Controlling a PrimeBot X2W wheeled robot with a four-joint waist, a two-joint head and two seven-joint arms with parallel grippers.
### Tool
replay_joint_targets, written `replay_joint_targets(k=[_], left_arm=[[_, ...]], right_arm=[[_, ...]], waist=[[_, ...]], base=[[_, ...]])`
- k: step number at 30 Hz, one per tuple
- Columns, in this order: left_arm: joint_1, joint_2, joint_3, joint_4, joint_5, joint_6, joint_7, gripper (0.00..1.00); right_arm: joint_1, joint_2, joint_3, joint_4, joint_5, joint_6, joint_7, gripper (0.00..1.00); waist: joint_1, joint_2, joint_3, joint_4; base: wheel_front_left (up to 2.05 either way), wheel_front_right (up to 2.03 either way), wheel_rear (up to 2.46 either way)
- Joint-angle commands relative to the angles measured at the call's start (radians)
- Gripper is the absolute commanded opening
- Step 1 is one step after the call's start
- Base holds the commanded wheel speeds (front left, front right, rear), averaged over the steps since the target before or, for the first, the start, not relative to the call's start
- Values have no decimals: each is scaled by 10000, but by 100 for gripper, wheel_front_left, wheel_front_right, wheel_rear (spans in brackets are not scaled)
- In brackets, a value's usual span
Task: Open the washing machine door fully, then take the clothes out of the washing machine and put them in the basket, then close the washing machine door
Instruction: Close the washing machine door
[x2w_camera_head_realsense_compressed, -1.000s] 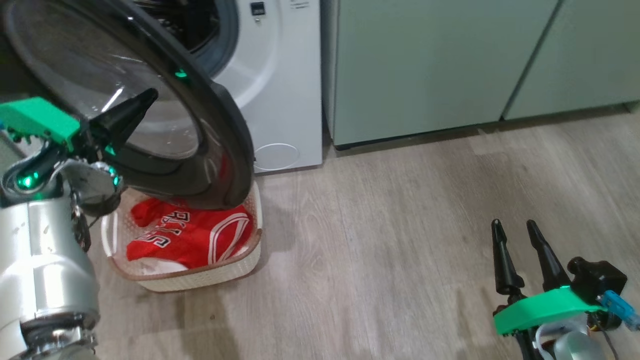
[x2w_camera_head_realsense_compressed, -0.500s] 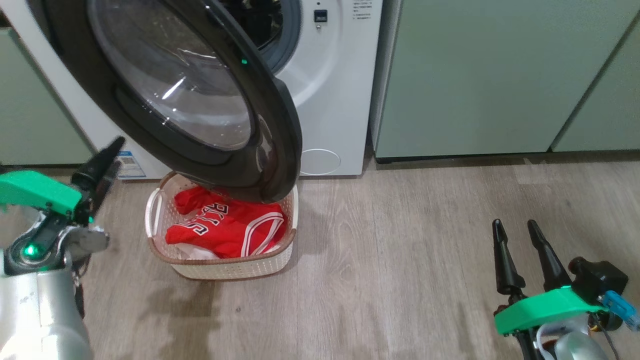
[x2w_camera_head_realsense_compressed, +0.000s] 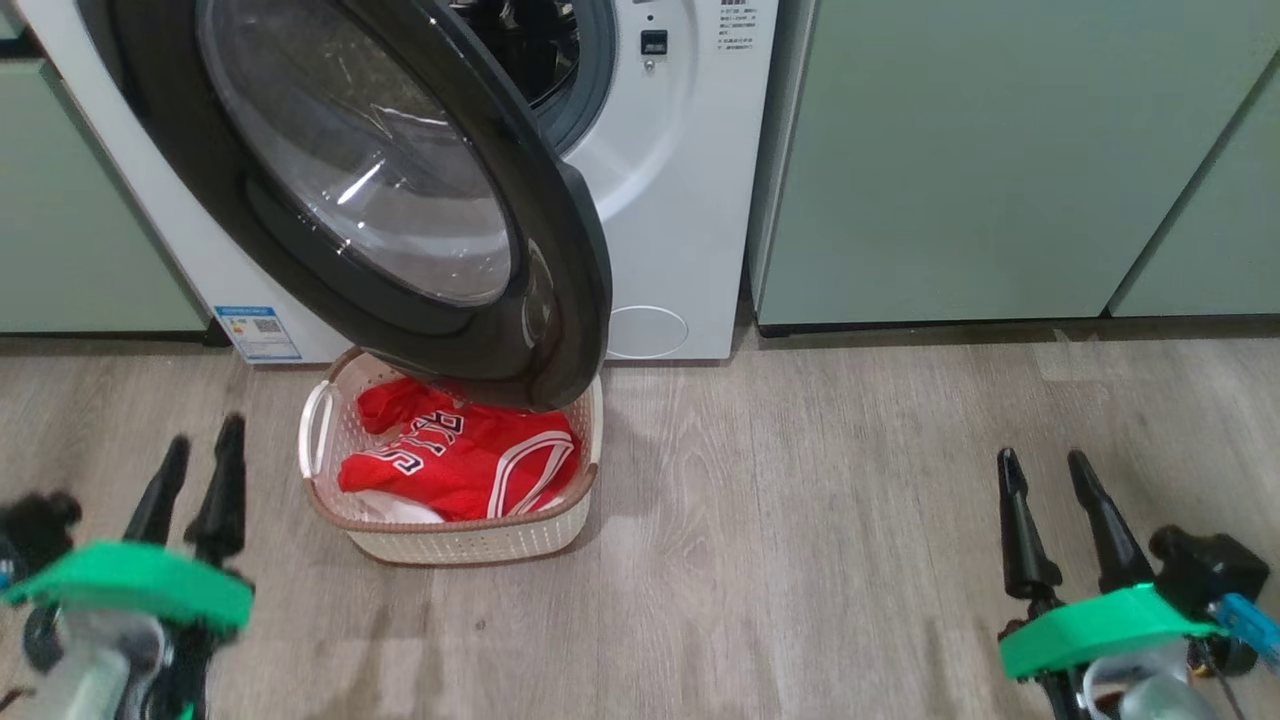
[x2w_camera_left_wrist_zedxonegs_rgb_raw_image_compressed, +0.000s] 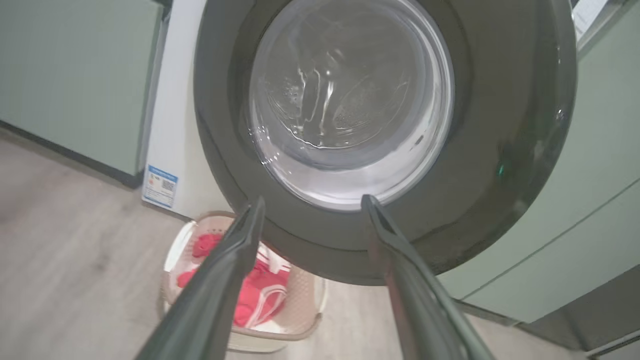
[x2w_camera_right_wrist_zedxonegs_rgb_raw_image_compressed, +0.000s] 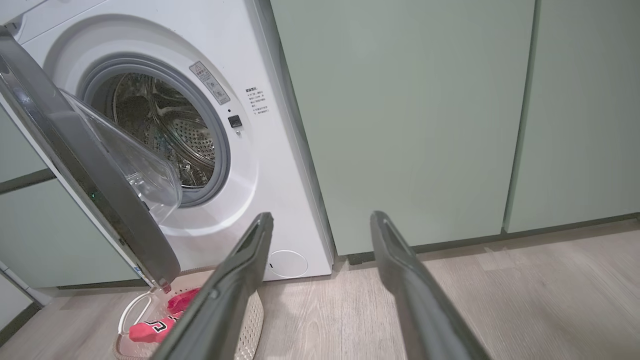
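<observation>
Hanging ajar, the door (x2w_camera_head_realsense_compressed: 560, 250) of the washing machine (x2w_camera_head_realsense_compressed: 680, 200) juts over the basket (x2w_camera_head_realsense_compressed: 470, 540) on the floor just in front of the machine, where the clothes (x2w_camera_head_realsense_compressed: 460, 460) lie. Both pairs of jaws stand open and empty, well back from the machine. Only closing the door seems left.

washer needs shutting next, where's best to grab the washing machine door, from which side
Probably the black rim of the washing machine door, at its free edge above the basket, approached from the robot's left. The door hinges on the left and stands half open, so that edge juts out; the bulging window offers no hold.
</observation>
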Motion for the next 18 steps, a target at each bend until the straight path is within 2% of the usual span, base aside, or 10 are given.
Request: replay_joint_targets(k=[1, 5, 11, 18], left_arm=[[-375, 645, -111, 183, 338, -62, -900, 100], [-317, 751, -399, 678, 940, -62, -1171, 100], [250, -129, 905, 81, 3071, -62, -1185, 100], [898, -834, 1580, -465, 4885, -63, -1186, 100]], right_arm=[[-73, -49, 134, -303, -56, -7, -92, 100], [-20, -46, 98, -279, -43, -7, -92, 100], [70, 19, -59, -250, -31, -7, -92, 100], [129, 128, -112, -226, -8, -7, -92, 100]], waist=[[0, -1, -32, -31], [0, -1, -58, -46], [0, -1, -59, -56], [0, -1, -64, -70]], base=[[0, 0, 0], [0, 0, 0], [0, 0, 0], [0, 0, 0]])
